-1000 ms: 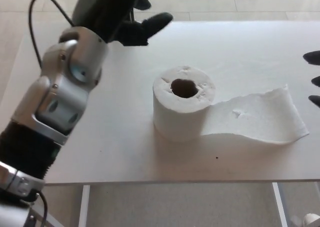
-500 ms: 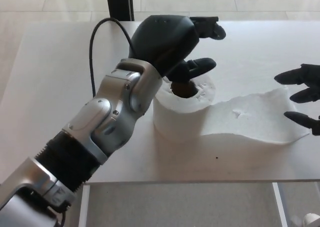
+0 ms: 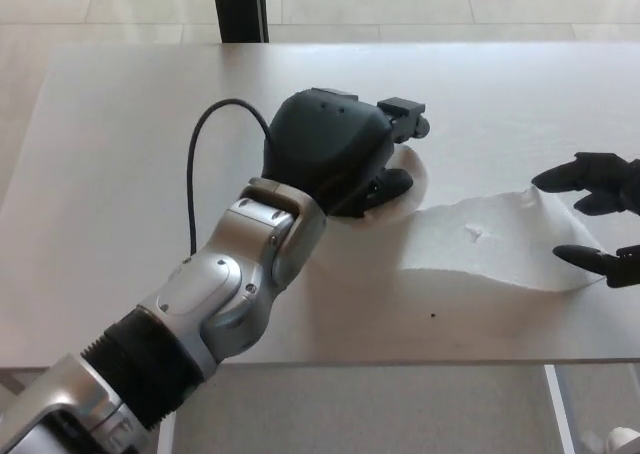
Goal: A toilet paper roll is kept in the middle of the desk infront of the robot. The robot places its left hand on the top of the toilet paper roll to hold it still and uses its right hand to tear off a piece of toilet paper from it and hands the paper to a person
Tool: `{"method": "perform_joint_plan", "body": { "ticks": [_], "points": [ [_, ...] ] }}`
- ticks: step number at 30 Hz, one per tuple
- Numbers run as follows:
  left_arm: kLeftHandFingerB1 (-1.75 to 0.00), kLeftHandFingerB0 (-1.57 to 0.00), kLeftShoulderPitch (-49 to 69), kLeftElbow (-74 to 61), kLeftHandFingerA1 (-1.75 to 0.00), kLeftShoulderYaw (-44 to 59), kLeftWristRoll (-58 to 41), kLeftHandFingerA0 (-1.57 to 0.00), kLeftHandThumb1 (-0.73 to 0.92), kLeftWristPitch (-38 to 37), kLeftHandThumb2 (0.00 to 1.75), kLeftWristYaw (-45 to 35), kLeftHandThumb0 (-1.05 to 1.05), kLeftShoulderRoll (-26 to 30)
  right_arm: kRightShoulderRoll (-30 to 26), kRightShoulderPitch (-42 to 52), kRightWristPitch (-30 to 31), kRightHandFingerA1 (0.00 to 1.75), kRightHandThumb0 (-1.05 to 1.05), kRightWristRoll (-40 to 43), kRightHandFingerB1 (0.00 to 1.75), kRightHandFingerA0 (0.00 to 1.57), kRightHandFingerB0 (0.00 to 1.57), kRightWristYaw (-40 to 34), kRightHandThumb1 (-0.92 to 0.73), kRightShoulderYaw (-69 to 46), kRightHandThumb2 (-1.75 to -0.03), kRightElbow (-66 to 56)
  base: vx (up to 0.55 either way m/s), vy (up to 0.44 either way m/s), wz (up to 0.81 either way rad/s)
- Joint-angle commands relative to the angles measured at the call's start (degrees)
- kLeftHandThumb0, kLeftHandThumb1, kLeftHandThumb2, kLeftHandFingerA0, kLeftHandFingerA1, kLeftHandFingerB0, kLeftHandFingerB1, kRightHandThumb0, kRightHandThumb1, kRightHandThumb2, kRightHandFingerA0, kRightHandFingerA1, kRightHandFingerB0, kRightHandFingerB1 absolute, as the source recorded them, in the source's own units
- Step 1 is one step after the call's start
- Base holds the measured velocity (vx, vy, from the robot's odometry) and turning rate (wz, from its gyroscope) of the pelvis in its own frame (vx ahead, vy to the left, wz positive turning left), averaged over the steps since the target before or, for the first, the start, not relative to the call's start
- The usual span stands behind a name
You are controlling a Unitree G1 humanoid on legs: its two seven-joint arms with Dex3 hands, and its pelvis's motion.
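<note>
While our left hand [image 3: 335,159] lies palm-down over the toilet paper roll [image 3: 412,179], covering nearly all of it, only a sliver of the roll's white side shows at three o'clock of the palm. The hand's thick fingers [image 3: 390,186] drape over the top and rim — resting on the roll rather than gripping it. The roll sits near the middle of the white desk [image 3: 120,174]. From it a loose tail of paper [image 3: 490,244] runs flat across the desk toward three o'clock. At the tail's far end our right hand [image 3: 600,219] comes in from the picture's edge, its fingers spread apart — one pair above the paper's end, one below — holding nothing. A black cable [image 3: 200,164] loops at nine o'clock of the left hand.
</note>
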Motion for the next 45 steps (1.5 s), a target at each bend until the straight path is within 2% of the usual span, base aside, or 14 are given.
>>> {"method": "perform_joint_plan", "body": {
  "ticks": [1, 3, 4, 14, 16, 18, 20, 22, 23, 27, 28, 33, 37, 45],
  "points": [
    [-0.53, -0.51, 5.1, 3.2, -1.1, 2.9, 1.7, -0.82, 0.55, -0.3, 0.77, 6.9, -0.13, -1.1, 0.2, -0.7, 3.7, 0.48, -0.46, -5.6, 0.37, 0.39, 0.46, -0.7, -0.61, 1.1, -0.58, -0.2, 0.0, 0.0, 0.0],
    [-0.5, -0.51, 5.8, 3.5, -0.57, 3.4, 1.4, -0.51, 0.5, 0.6, 0.82, 5.3, -0.02, -2.3, 0.9, -0.5, 4.7, 0.47, -0.44, -6.0, 0.37, 0.4, 0.47, -0.3, -0.61, 1.6, -0.58, -0.4, 0.0, 0.0, 0.0],
    [-0.49, -0.5, 6.0, 3.7, -0.55, 3.6, 1.6, -0.48, 0.48, 0.7, 0.83, 5.2, -0.01, -2.8, 0.9, -0.4, 5.3, 0.47, -0.44, -6.0, 0.36, 0.38, 0.46, 0.4, -0.62, 1.7, -0.58, -0.6, 0.0, 0.0, 0.0],
    [-0.44, -0.4, 6.5, 4.8, -0.59, 5.3, 1.5, -0.42, 0.56, 2.1, 0.74, 2.4, -0.06, -6.1, 1.7, -0.8, 7.2, 0.53, -0.5, -10.1, 0.32, 0.33, 0.33, 0.9, -0.64, 4.1, -0.61, -0.2, 0.0, 0.0, 0.0],
    [-0.45, -0.4, 6.4, 5.0, -0.59, 5.6, 1.5, -0.41, 0.57, 2.2, 0.74, 2.3, -0.08, -6.6, 1.8, -1.1, 8.4, 0.53, -0.52, -10.4, 0.31, 0.26, 0.29, 1.6, -0.63, 4.3, -0.6, -0.7, 0.0, 0.0, 0.0],
    [-0.45, -0.39, 5.6, 5.8, -0.58, 5.9, 1.5, -0.42, 0.58, 2.6, 0.73, 1.5, -0.1, -7.3, 2.7, -2.0, 12.1, 0.51, -0.6, -10.6, 0.42, 0.06, 0.15, 2.9, -0.47, 4.7, -0.8, -1.2, 0.0, 0.0, 0.0],
    [-0.45, -0.41, 5.3, 6.0, -0.58, 6.2, 1.5, -0.44, 0.57, 1.9, 0.72, 1.8, -0.09, -7.8, 2.8, -2.6, 13.5, 0.32, -0.62, -11.8, 0.36, 0.05, 0.17, 3.2, -0.6, 5.3, -0.69, -1.7, 0.0, 0.0, 0.0],
    [-0.45, -0.41, 5.3, 5.9, -0.58, 6.2, 1.8, -0.44, 0.58, 1.9, 0.71, 1.6, -0.08, -7.9, 3.0, -2.9, 14.2, 0.3, -0.63, -12.7, 0.43, 0.0, 0.1, 3.3, -0.45, 5.9, -0.83, -1.8, 0.0, 0.0, 0.0],
    [-0.44, -0.41, 5.1, 5.9, -0.58, 5.9, 2.0, -0.43, 0.59, 1.9, 0.69, 1.3, -0.09, -8.2, 3.8, -4.1, 15.9, 0.13, -0.74, -13.7, 0.35, 0.0, 0.11, 3.7, -0.43, 7.0, -0.76, -1.5, 0.0, 0.0, 0.0],
    [-0.44, -0.42, 4.9, 6.2, -0.57, 6.0, 2.3, -0.44, 0.58, 2.1, 0.68, 1.4, -0.09, -8.8, 4.4, -5.0, 16.2, 0.13, -0.77, -14.4, 0.33, 0.0, 0.1, 4.0, -0.44, 7.8, -0.77, -0.5, 0.0, 0.0, 0.0],
    [-0.44, -0.41, 4.6, 6.1, -0.57, 6.0, 2.2, -0.43, 0.59, 2.5, 0.68, 0.3, -0.08, -8.9, 4.7, -5.6, 16.1, 0.0, -0.67, -15.0, 0.27, 0.0, 0.09, 4.0, -0.58, 8.6, -0.58, 0.1, 0.0, 0.0, 0.0],
    [-0.44, -0.41, 4.7, 6.2, -0.56, 6.1, 2.4, -0.44, 0.6, 2.7, 0.65, -0.4, -0.09, -8.9, 6.4, -6.7, 16.1, 0.2, -0.79, -17.7, 0.13, 0.0, 0.0, 2.8, -0.45, 11.4, -0.83, 0.8, 0.0, 0.0, 0.0],
    [-0.44, -0.43, 4.3, 6.8, -0.57, 6.1, 2.7, -0.45, 0.58, 3.0, 0.67, -0.1, -0.06, -9.1, 6.8, -7.7, 16.2, 0.08, -0.93, -20.2, 0.0, 0.0, 0.0, 3.2, -0.52, 13.9, -0.83, 1.1, 0.0, 0.0, 0.0],
    [-0.44, -0.39, 3.9, 7.6, -0.57, 6.8, 2.8, -0.43, 0.58, 3.4, 0.66, -0.2, -0.06, -9.3, 9.2, -8.9, 16.5, 0.14, -0.84, -25.3, 0.11, 0.0, 0.0, 1.6, -0.47, 19.5, -0.84, 3.4, 0.0, 0.0, 0.0]
  ]
}}
